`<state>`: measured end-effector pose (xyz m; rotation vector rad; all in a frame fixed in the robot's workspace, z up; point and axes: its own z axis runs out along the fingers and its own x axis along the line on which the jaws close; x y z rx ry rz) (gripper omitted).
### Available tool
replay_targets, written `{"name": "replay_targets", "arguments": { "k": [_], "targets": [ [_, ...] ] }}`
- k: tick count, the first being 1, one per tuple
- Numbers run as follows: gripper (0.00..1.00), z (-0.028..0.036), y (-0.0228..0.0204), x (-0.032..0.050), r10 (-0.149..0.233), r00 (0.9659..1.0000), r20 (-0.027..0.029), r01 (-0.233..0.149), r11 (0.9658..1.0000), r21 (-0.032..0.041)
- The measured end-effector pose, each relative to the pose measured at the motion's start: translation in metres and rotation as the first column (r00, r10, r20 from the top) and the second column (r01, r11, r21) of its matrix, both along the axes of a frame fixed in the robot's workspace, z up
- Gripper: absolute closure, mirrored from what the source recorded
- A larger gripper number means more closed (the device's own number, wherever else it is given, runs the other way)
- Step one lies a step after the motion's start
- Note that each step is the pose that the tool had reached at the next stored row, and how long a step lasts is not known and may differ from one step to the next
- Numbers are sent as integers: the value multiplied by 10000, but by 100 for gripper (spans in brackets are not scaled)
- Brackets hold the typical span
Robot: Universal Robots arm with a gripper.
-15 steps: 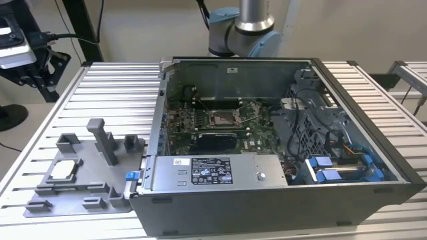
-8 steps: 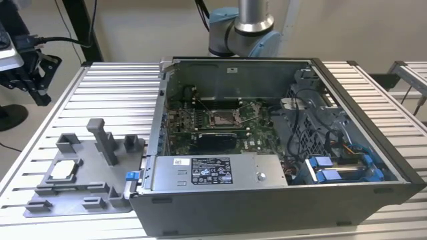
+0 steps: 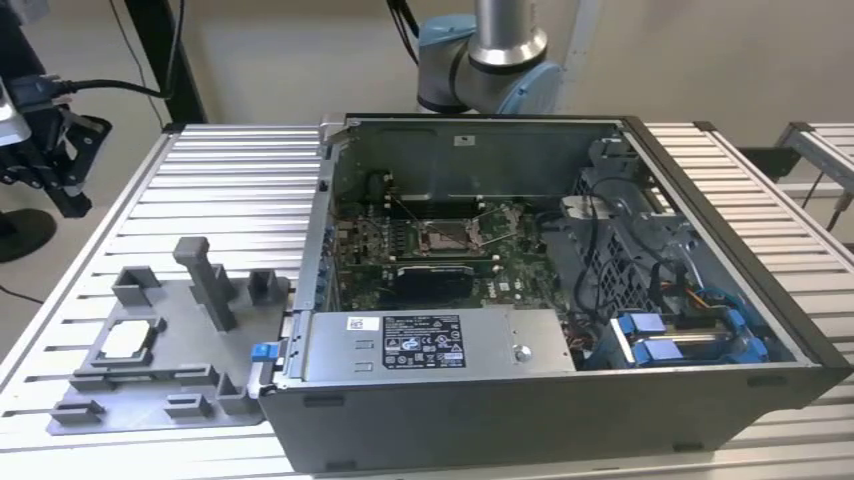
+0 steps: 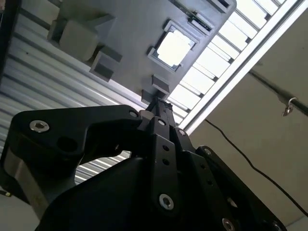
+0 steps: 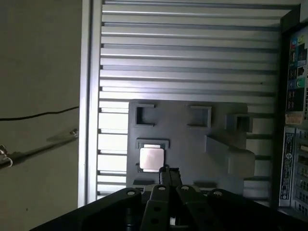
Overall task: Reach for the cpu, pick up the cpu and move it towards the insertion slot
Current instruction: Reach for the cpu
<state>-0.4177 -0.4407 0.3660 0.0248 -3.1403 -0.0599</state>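
Note:
The cpu (image 3: pixel 127 340) is a small silvery square lying flat in a recess of the grey fixture plate (image 3: pixel 160 395), at the exterior view's left. Both wrist views show the cpu (image 4: pixel 173 48) (image 5: pixel 151 159) from well above. My gripper (image 5: pixel 168 171) hangs over the plate's edge beside the cpu, well clear of it. Its black fingers (image 4: pixel 159 107) are closed together with nothing between them. The insertion slot (image 3: pixel 447 238) is a shiny framed socket with a dark centre, on the board inside the open computer case (image 3: pixel 747 330).
Grey blocks and a tall post (image 3: pixel 207 285) rise from the fixture plate. A silver labelled box (image 3: pixel 427 345) sits in the case's front. The slatted metal table (image 3: pixel 227 180) ends just beyond the plate. A black device with a cable (image 3: pixel 47 140) stands at the exterior view's left edge.

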Motion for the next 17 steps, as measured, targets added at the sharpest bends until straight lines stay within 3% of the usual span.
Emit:
{"name": "replay_targets", "arguments": {
  "k": [11,12,17],
  "targets": [
    [100,-6,0,-30,2,10000,0,-2,10000,0],
    [0,-6,0,-30,2,10000,0,-2,10000,0],
    [0,-7,-1,-33,2,10000,0,-2,10000,0]
  ]
}}
